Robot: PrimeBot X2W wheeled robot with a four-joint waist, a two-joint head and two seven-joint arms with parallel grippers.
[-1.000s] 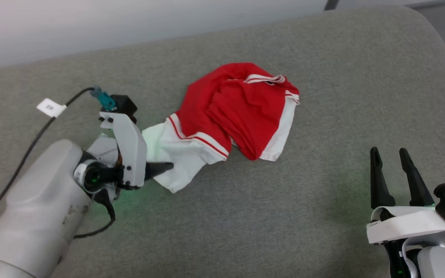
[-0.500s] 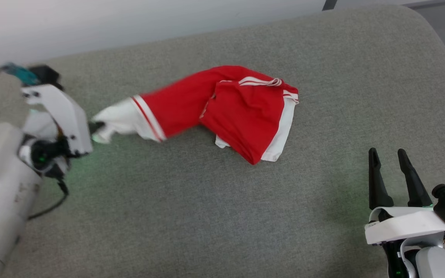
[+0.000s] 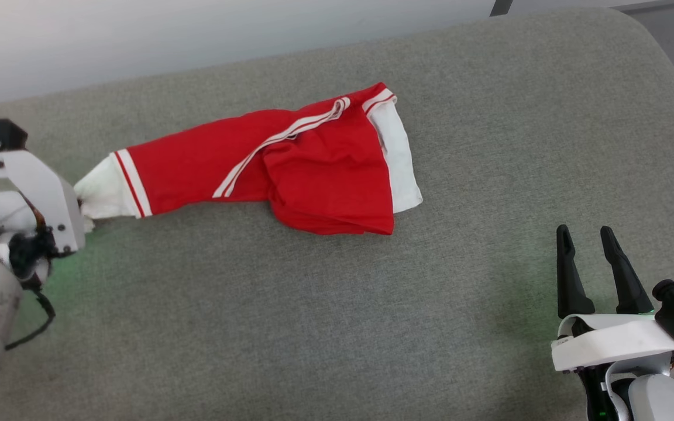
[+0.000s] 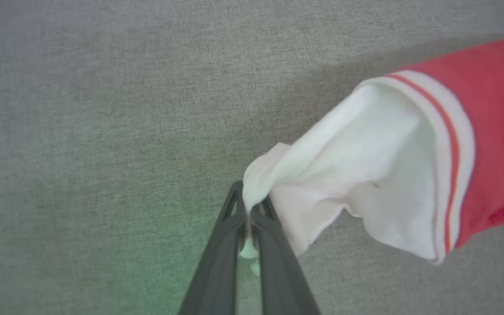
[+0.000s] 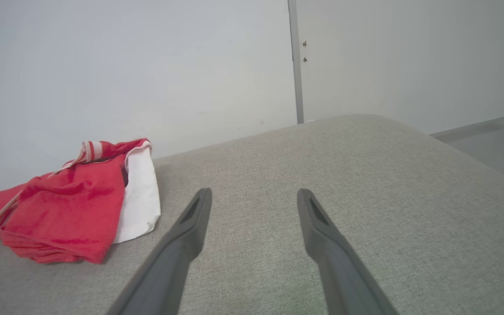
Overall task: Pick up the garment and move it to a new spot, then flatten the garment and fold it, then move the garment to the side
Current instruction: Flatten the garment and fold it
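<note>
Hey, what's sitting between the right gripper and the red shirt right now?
Nothing. In the head view a bare stretch of grey cushion separates the open right gripper from the garment, and the right wrist view agrees.

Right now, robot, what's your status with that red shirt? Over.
Left gripper shut on garment at its white sleeve end. Right gripper open, apart from it. Garment stretched out on grey cushion. Nothing in the way.
</note>
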